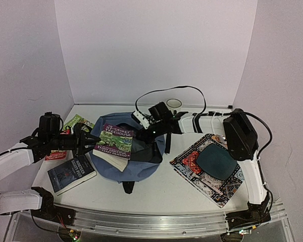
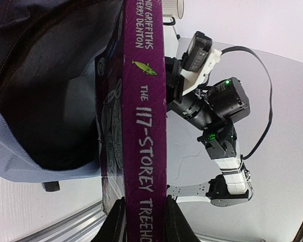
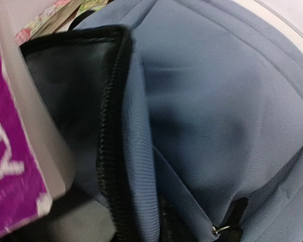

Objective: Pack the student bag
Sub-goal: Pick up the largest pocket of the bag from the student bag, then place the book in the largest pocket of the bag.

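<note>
**Book poised at the bag's mouth**

The bag [image 1: 141, 162] lies mid-table [image 1: 161, 199] between the two arms. Its main compartment gapes open, with the dark lining [image 3: 65, 85] showing. The left gripper [image 1: 88, 142] is clamped on the purple book [image 1: 115, 140], one of its fingers [image 2: 116, 224] on each cover at the spine. It holds the book tilted over the bag's left rim. From the right wrist, the book's corner and page edge sit just beside the zip [image 3: 108, 151], at the opening but hardly inside it.

The right gripper [image 1: 152, 135] is down at the right rim of the bag. Its fingers are hidden against the fabric, so I can't tell whether they have pinched the rim or stand apart.

This looks like the moment of feeding the book in. I'd say the trick is to lead with the low corner and get it under the zip line before pushing. Then the book can slide along the length of the opening rather than across it.

The cloth is soft and will likely fold inward and snag the cover. The right arm would help most by lifting the rim up and away.

Letting go too soon risks the book tipping back out onto the table.

A dark book [image 1: 70, 173] lies just left of the bag, so packing looks far from finished.
</note>
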Tool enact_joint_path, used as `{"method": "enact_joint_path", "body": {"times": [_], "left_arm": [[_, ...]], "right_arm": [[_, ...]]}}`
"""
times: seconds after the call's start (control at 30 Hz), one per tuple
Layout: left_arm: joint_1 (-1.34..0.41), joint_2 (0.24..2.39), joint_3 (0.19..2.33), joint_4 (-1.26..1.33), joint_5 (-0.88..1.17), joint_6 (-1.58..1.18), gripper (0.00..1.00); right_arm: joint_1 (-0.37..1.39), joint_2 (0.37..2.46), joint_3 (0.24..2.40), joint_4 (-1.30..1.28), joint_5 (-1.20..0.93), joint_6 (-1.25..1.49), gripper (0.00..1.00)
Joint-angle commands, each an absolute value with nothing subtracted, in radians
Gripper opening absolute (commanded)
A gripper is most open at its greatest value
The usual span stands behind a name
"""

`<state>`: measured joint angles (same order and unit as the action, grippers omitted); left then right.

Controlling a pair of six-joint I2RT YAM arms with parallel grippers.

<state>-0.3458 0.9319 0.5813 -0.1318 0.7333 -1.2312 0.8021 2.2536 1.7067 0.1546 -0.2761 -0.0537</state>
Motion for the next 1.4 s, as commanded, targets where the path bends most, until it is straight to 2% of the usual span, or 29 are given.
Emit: {"method": "enact_joint_path", "body": {"times": [0.0,0.03,0.4,0.7,1.03,1.37], "left_arm": [[-0.345,0.947,0.598,-0.036,0.815,-1.224,0.00],[-0.345,0.953,0.597,-0.033,0.822,-1.223,0.00],[-0.416,1.045,0.575,0.144,0.892,-1.274,0.00],[-0.440,1.114,0.587,0.194,0.859,-1.268,0.00],[-0.438,1.276,0.594,0.371,0.796,-1.263,0.00],[-0.414,1.303,0.558,0.405,0.759,-1.283,0.00]], "right_arm": [[0.806,2.198,1.772,0.145,-0.259,-0.046,0.04],[0.806,2.179,1.773,0.146,-0.260,-0.039,0.00],[0.806,2.035,1.760,0.265,-0.237,0.167,0.00],[0.806,1.961,1.697,0.392,-0.304,0.246,0.00],[0.807,1.911,1.648,0.440,-0.389,0.273,0.00],[0.806,1.815,1.555,0.545,-0.352,0.348,0.00]]}}
